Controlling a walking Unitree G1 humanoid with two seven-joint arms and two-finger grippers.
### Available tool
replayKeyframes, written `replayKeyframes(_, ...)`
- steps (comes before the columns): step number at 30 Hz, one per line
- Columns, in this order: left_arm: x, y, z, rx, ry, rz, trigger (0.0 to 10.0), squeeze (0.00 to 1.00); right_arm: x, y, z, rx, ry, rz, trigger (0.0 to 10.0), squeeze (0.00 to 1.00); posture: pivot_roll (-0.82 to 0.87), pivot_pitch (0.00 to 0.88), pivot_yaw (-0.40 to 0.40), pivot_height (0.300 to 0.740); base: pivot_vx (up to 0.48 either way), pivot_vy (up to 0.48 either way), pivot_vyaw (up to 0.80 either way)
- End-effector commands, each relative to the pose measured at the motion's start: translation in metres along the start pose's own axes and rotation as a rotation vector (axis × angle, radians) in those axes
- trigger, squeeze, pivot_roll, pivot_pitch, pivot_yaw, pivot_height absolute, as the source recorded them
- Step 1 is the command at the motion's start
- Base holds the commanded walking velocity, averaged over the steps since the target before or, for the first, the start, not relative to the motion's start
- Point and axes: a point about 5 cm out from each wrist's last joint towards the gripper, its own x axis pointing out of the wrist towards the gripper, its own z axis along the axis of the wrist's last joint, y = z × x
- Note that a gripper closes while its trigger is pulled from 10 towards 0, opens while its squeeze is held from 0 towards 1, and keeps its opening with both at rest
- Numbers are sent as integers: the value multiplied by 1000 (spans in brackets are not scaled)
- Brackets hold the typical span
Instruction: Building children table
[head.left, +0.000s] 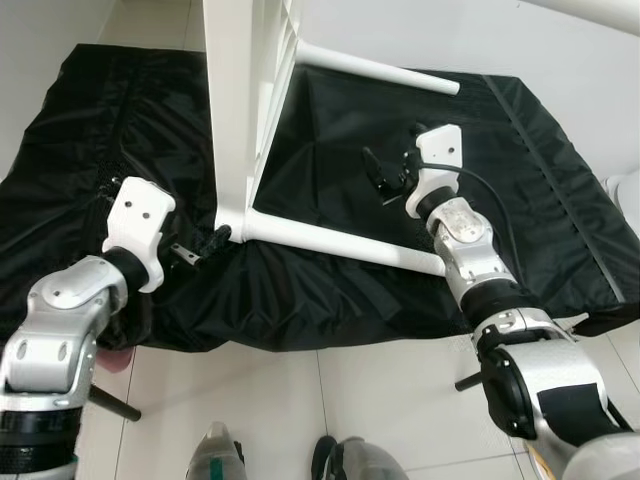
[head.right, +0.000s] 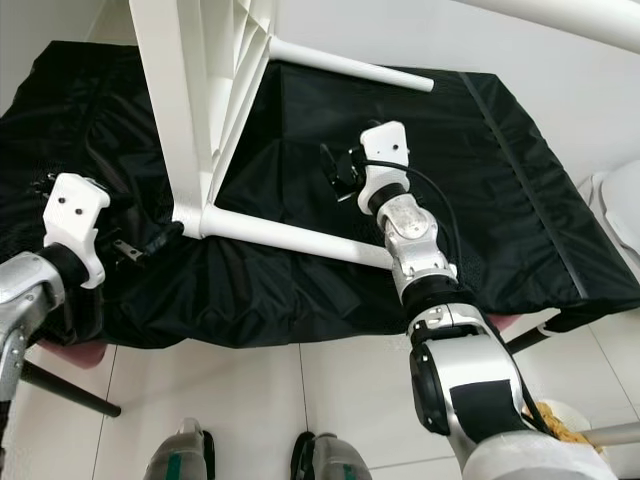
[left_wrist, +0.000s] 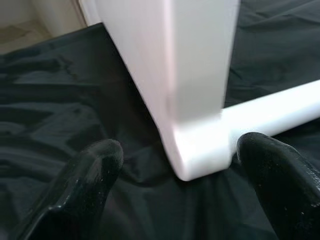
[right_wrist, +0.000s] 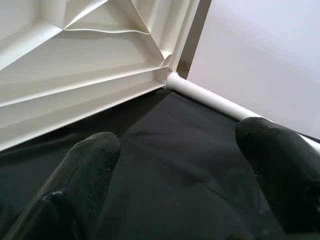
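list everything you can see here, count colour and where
table top: 1, white, standing on edge on the black cloth, ribbed underside facing the right gripper
table legs: 3 fitted, white, sticking out sideways from the top over the cloth, one near, one far and one higher up
cloth: 1, black, spread over a low surface before the robot
floor: white tiles, nearest the robot
left gripper: 1, black fingers open, either side of the table top's lower corner where the near leg joins
right gripper: 1, black fingers open, above the cloth between the two lower legs, pointing at the underside
arms: 2, silver, one each side
feet: 2, grey, on the tiles
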Motion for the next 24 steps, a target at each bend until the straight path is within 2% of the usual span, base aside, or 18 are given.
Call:
replayKeyframes(1,0,16,0,-1,-1,313,10000,0,-3,-2,-3,1,4,-9,10000,0,175,68,-99,740,0,0,0)
replayKeyframes(10,5,17,-1,7,12,328,10000,0,-4,-3,-3,1,4,-14,10000,0,173,70,-100,740,0,0,0)
replayKeyframes(13,13,22,1,20,20,383,10000,0,-3,-5,-2,-2,1,-22,10000,0,170,78,-101,740,0,0,0)
replayKeyframes(21,17,24,3,19,20,396,10000,0,-4,-6,-1,-3,1,-28,10000,0,171,85,-102,740,0,0,0)
replayKeyframes(24,22,30,6,36,33,433,10000,0,-4,-8,-1,-3,0,-39,10000,0,170,89,-99,740,0,0,0)
